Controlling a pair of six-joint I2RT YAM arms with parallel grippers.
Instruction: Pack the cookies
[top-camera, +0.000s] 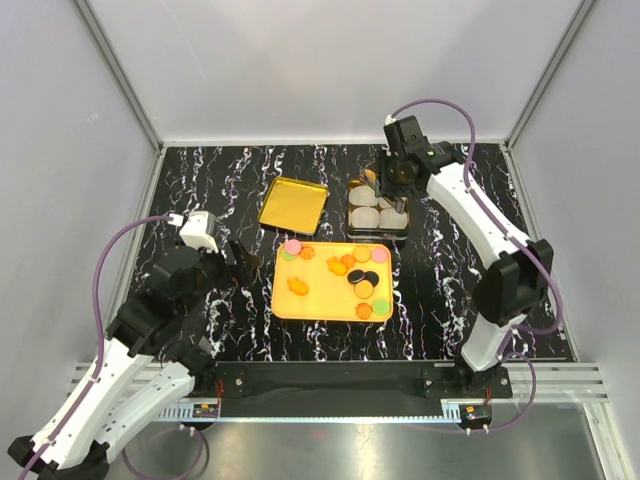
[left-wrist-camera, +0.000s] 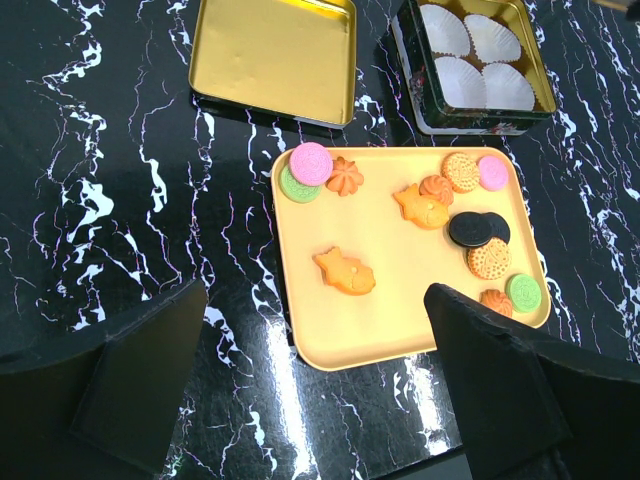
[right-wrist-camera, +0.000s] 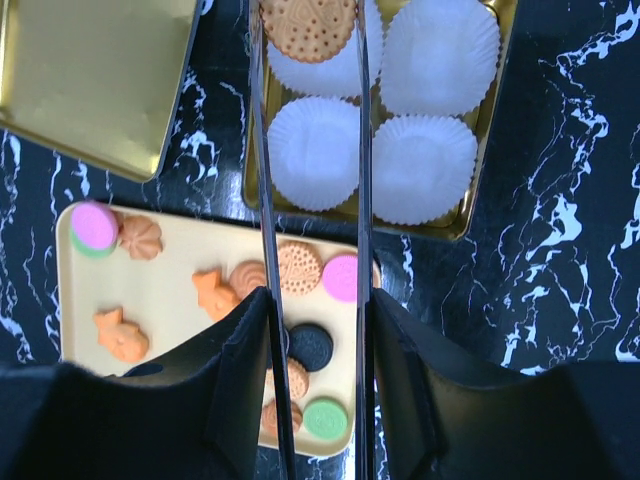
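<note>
Several cookies lie on the yellow-orange tray: a fish-shaped one, pink on green discs, black discs, and orange rounds. My right gripper is shut on metal tongs. The tongs pinch a round orange cookie over a white paper cup in the tin. In the top view the right gripper hangs over the tin. My left gripper is open and empty above the bare table left of the tray, and it also shows in the top view.
The tin's gold lid lies open side up left of the tin, behind the tray. The tin holds several white pleated cups. White walls and metal posts enclose the black marbled table.
</note>
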